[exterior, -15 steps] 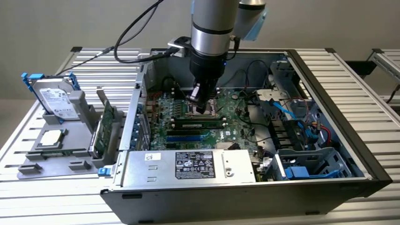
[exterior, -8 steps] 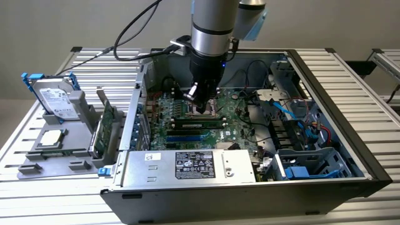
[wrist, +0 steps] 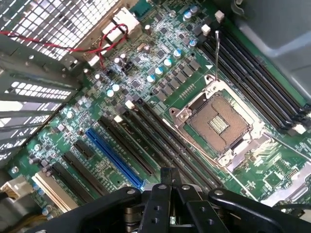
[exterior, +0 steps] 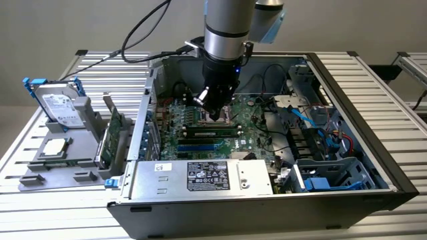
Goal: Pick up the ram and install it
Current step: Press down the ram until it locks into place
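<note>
Looking at the gripper (exterior: 215, 116) (wrist: 170, 187) low over the board (exterior: 253, 142) (wrist: 160, 73) in the open case (exterior: 360, 125), jaws pressed together, nothing seen between them. Finding the ram (exterior: 212, 132), a thin green stick, along the black slots just beside the gripper. Seeing a white sticker (exterior: 208, 176) on the silver box, letters too small to read.

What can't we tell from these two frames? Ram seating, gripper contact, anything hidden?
- Exterior view: whether the ram is fully latched in its slot; too small to tell.
- Exterior view: whether the gripper touches the motherboard; its own dark body hides the tips.
- Wrist view: the ends of the black slots run behind the gripper.
- Exterior view: the text on the power supply label; too small.
</note>
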### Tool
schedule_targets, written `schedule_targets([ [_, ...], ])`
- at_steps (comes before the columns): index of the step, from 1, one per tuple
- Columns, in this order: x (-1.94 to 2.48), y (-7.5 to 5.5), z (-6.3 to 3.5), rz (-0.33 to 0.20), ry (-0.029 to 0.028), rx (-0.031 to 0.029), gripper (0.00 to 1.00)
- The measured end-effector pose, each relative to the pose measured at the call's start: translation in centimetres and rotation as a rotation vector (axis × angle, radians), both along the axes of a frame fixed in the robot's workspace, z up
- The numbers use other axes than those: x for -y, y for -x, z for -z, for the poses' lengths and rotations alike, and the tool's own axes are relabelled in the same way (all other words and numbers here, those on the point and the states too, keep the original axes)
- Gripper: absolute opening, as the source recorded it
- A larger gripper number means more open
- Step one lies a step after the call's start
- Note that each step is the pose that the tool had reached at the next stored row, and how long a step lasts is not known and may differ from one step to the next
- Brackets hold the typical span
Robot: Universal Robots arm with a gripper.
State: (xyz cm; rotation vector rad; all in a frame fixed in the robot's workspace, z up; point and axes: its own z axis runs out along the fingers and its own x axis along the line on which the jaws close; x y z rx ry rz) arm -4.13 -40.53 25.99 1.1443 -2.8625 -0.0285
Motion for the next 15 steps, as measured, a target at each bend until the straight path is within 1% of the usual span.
schedule_targets([
  [15,0.00,0.00,0.18,0.232,0.0003,0.0002,0.11],
])
